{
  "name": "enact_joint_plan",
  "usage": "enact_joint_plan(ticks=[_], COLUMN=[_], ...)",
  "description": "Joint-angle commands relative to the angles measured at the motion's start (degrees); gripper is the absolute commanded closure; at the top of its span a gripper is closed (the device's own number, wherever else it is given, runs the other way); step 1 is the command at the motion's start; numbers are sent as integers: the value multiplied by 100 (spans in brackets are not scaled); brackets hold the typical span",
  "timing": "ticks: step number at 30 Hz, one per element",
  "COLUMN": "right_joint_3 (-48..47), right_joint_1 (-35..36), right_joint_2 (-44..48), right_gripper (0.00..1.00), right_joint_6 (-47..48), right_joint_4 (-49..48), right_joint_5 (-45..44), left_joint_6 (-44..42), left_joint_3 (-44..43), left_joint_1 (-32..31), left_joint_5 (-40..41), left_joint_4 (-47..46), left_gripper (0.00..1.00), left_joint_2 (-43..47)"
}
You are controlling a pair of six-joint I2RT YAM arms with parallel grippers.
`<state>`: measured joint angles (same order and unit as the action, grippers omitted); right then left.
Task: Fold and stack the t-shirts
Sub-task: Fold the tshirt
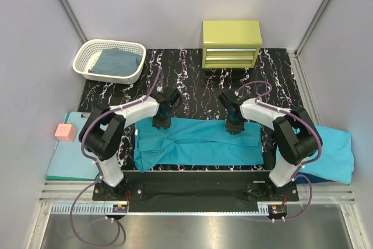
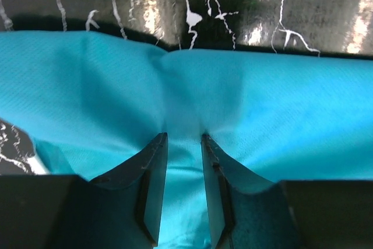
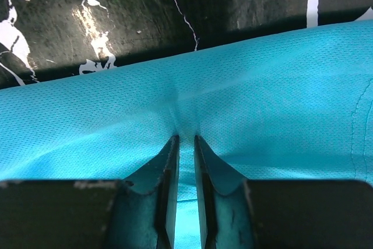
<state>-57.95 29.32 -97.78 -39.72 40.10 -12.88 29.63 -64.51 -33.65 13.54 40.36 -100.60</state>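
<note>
While the teal t-shirt [image 1: 198, 147] lies spread in a wide band across the lower middle of the overhead view, on the black marbled table [image 1: 192, 86], the right arm's jaws sit at its upper edge, right of centre, slightly apart over a pucker in the cloth. Left of centre on the same edge, the left arm's jaws stand slightly apart astride a pucker in the fabric; whether they clamp it cannot be told.

Four t-shirts, one each of four other things.
Teal t-shirt [image 1: 198, 144] centre, turquoise t-shirt [image 1: 335, 150] over dark blue t-shirt [image 1: 316, 177] right, grey-blue t-shirt [image 1: 116, 61] far left; basket [image 1: 83, 58], drawer cabinet [image 1: 231, 44], clipboard [image 1: 67, 164], pink block [image 1: 64, 132].
</note>
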Motion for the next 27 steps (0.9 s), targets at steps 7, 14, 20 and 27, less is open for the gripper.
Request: enact_joint_plan(ticks=[7, 14, 20, 27], right_joint_3=[303, -286, 424, 1032], right_joint_1=[74, 100, 144, 232], right_joint_2=[1040, 1305, 1761, 2043], right_gripper=[69, 64, 61, 63], right_joint_6=[114, 378, -43, -624], right_joint_4=[-10, 525, 526, 350], right_joint_5=[32, -74, -118, -57], left_joint_6=[-80, -19, 438, 694], left_joint_3=[-9, 131, 1010, 1748], left_joint_1=[25, 25, 7, -203], left_joint_5=[-54, -342, -677, -853], left_joint_4=[-265, 15, 16, -63], left_gripper=[55, 36, 33, 33], left_joint_2=[1216, 2281, 2598, 2958])
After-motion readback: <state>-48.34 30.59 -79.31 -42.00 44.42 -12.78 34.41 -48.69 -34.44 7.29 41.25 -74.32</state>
